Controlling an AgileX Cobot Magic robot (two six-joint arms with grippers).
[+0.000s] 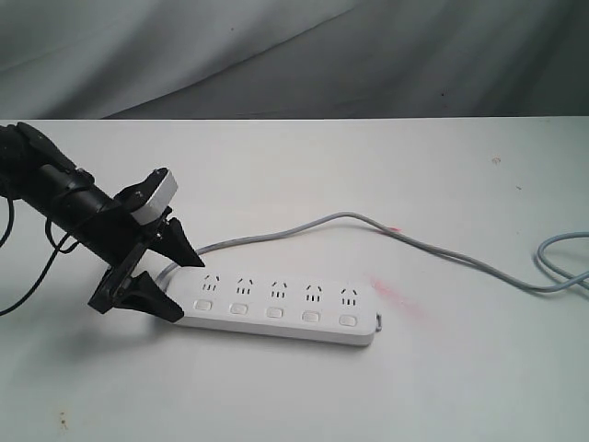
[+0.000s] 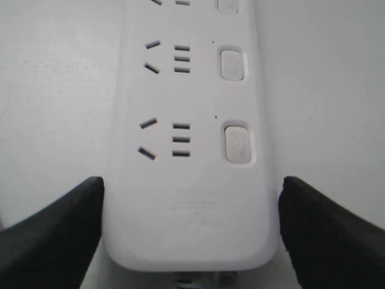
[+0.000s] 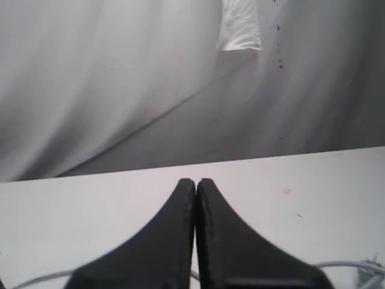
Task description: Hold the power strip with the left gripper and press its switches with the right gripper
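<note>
The power strip (image 1: 276,308) lies flat on the white table (image 1: 460,387), its length running from nine o'clock to three o'clock in the exterior view, sockets up. The five switches (image 1: 275,312) sit in a row along its six o'clock edge. I judge it a light, stiff plastic bar with smooth, slippery sides, so it is likely to skate on the table when a button is pushed unless it is pinned. The best hold is across its narrow width at the cord end, short of the nearest switch.

That is where my left gripper (image 1: 189,288) is, reaching in from nine o'clock. It is spread wide, and my fingers (image 2: 60,229) meet both long edges of the rounded end, so I read this as a grip on the strip. How firm it is I cannot tell. The grey cord (image 1: 368,221) leaves from that end, between my fingers, and trails off toward three o'clock.

My right gripper (image 3: 196,186) is fully closed and empty. It is above the table and outside the exterior view. Its closed tip suits a straight downward press.
</note>
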